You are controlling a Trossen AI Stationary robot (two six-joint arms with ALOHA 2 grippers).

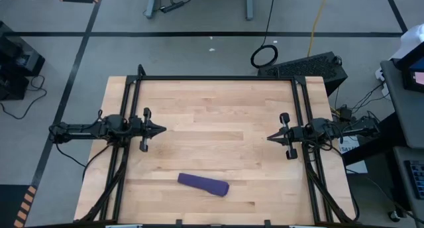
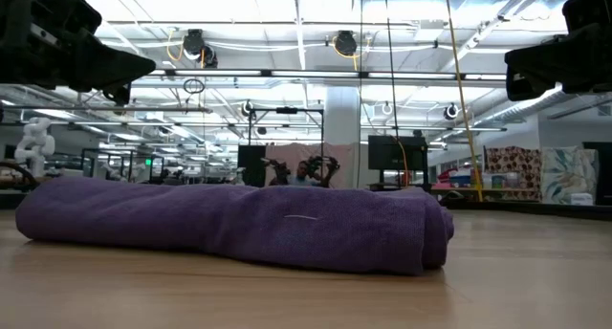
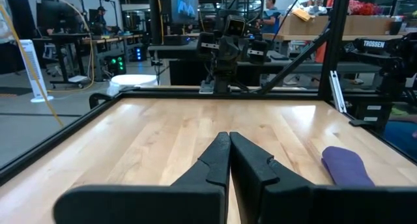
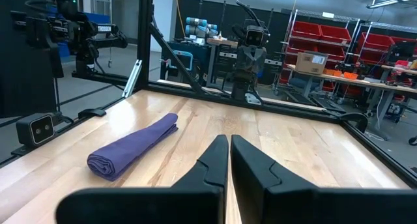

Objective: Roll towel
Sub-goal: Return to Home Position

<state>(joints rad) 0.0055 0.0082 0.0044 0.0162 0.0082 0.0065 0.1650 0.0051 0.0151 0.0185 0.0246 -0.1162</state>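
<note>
The purple towel [image 1: 203,184] lies rolled into a long bundle on the wooden table [image 1: 218,109], near the front edge, resting on its side. It also shows in the low view [image 2: 239,224], in the left wrist view [image 3: 346,165] and in the right wrist view [image 4: 135,148]. My left gripper [image 1: 161,129] is shut and empty above the table's left side, behind and left of the towel. My right gripper [image 1: 270,137] is shut and empty above the table's right side, behind and right of the towel.
A black frame [image 1: 215,78] runs along the table's far edge and down both sides. Bare wood lies between the two grippers and behind the towel. A black case [image 1: 305,65] stands on the floor beyond the far right corner.
</note>
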